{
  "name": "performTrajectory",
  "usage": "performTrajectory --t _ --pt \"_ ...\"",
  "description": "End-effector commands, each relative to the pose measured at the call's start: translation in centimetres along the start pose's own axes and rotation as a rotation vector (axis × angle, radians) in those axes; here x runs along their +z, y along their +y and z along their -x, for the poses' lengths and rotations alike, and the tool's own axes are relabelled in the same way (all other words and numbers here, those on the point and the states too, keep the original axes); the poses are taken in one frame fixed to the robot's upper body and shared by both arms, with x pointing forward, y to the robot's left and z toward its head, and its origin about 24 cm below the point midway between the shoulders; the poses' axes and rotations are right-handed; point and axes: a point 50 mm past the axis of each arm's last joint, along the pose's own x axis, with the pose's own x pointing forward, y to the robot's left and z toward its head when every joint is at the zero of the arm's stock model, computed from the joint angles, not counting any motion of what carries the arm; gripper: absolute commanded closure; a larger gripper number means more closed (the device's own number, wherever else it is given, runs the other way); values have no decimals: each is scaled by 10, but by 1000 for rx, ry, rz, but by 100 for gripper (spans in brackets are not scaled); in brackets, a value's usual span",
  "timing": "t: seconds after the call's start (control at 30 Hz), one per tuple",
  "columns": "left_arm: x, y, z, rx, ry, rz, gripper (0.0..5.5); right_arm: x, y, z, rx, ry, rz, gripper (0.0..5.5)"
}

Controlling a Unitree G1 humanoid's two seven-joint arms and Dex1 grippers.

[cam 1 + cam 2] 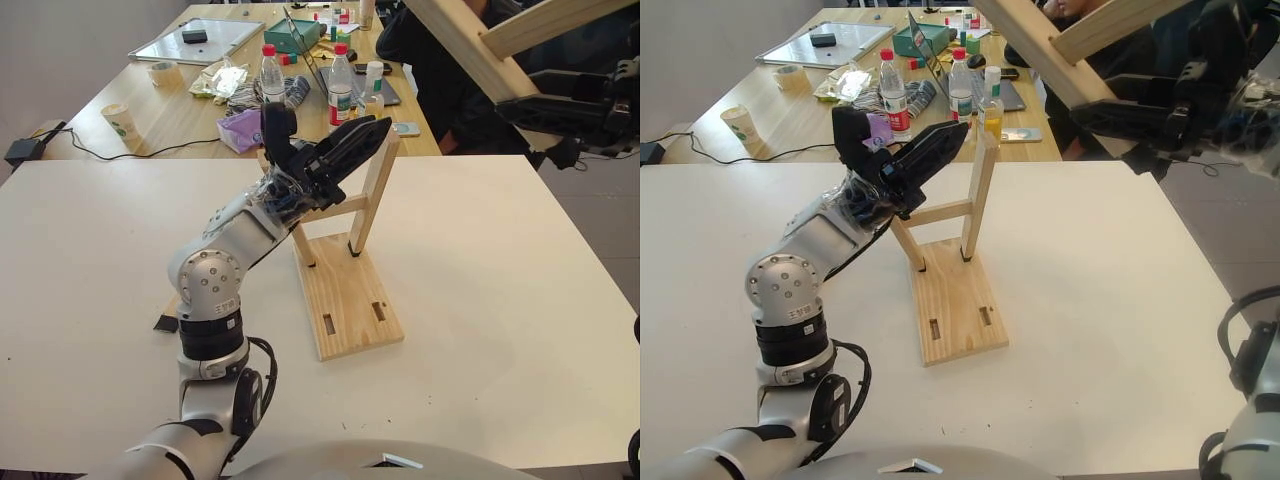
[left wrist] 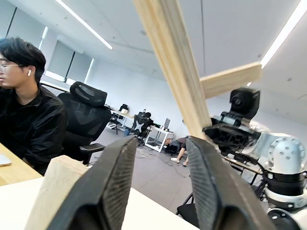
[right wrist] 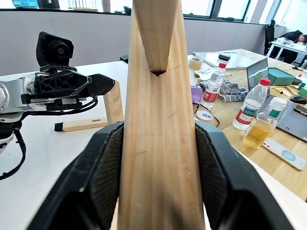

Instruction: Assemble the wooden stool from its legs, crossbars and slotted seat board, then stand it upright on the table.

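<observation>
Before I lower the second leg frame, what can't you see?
- Head views: left tool covers the top of the standing leg frame; contact unclear.
- Head views: top edge cuts off the raised leg frame beyond the right tool.
- Head views: leg seating in the seat board, too small.

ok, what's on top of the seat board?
Two legs joined by a crossbar, standing at its far end; near slots empty. The left claw hides one leg's top.
</observation>
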Motion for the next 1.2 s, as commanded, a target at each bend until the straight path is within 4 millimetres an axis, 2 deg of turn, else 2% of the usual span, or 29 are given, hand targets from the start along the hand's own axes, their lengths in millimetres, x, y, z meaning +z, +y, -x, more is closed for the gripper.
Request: performTrajectory --t 0.03,0.2,0.37,0.5,0.6,0.63,0.7,0.77,0.87,0.93,1.07,1.2 --pt "-9 -5 -2 -43 -39 6 299 7 9 -12 83 29 14 347" --pt "-13 -9 -8 -63 -40 -30 291 -3 7 -14 71 88 13 347" --pt "-8 -15 2 -92 -2 -62 291 -22 -16 0 -80 152 -3 347" --pt "-7 -25 9 -147 50 -74 291 -58 -41 13 -231 298 4 347" --pt "-4 -34 7 -199 65 -68 291 -94 -49 19 -315 404 -9 347" --pt "-3 -37 7 -225 70 -67 291 -112 -50 20 -339 430 -37 347" --pt "0 -41 4 -264 79 -60 291 -149 -45 23 -391 492 -76 347" --pt "2 -42 2 -280 88 -53 291 -177 -39 26 -433 539 -94 347" --pt "4 -41 1 -293 109 -45 291 -228 -19 28 -482 617 -160 347" --pt "5 -40 0 -294 115 -43 291 -249 -8 25 -494 638 -184 347" --pt "7 -40 -2 -298 121 -38 291 -280 12 17 -520 660 -216 347" --pt "8 -40 -3 -304 129 -33 291 -287 22 14 -516 656 -230 347"
